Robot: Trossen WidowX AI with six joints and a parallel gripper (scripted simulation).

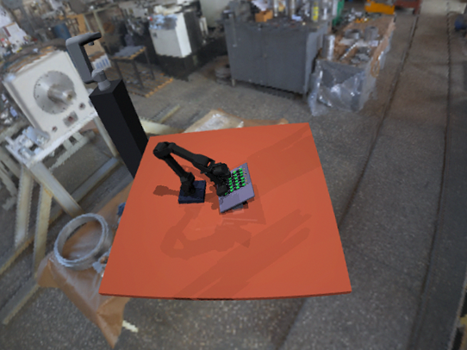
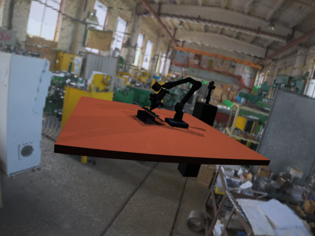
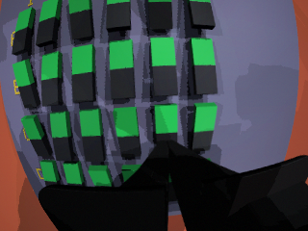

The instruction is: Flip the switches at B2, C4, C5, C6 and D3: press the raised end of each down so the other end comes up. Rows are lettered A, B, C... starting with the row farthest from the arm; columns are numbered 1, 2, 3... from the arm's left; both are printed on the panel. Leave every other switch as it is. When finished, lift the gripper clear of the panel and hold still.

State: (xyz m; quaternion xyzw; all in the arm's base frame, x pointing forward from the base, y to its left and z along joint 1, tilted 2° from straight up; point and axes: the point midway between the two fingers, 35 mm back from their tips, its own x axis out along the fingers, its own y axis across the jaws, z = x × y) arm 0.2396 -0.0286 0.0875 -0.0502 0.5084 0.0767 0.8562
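Pointing the narrow, empty black gripper (image 1: 223, 190) (image 2: 151, 109) (image 3: 166, 146) at green-and-black rocker switch C5 (image 3: 166, 119), above the tilted purple-grey panel (image 1: 237, 197) (image 2: 160, 119) (image 3: 260, 63); contact cannot be told.

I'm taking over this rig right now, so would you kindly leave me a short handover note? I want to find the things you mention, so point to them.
Gripper (image 1: 224, 192) (image 2: 150, 109) (image 3: 166, 146): jaws shut, empty, tips at the lower end of C5 (image 3: 166, 117).
Panel (image 1: 239, 198) (image 2: 160, 119) (image 3: 265, 72): tilted, on the table (image 1: 279, 247) (image 2: 114, 137).
Done: cannot confirm any flips; D5 and D6 are mostly hidden.
Left: check B2, C4, C5, C6, D3; finally lift clear and hold still.
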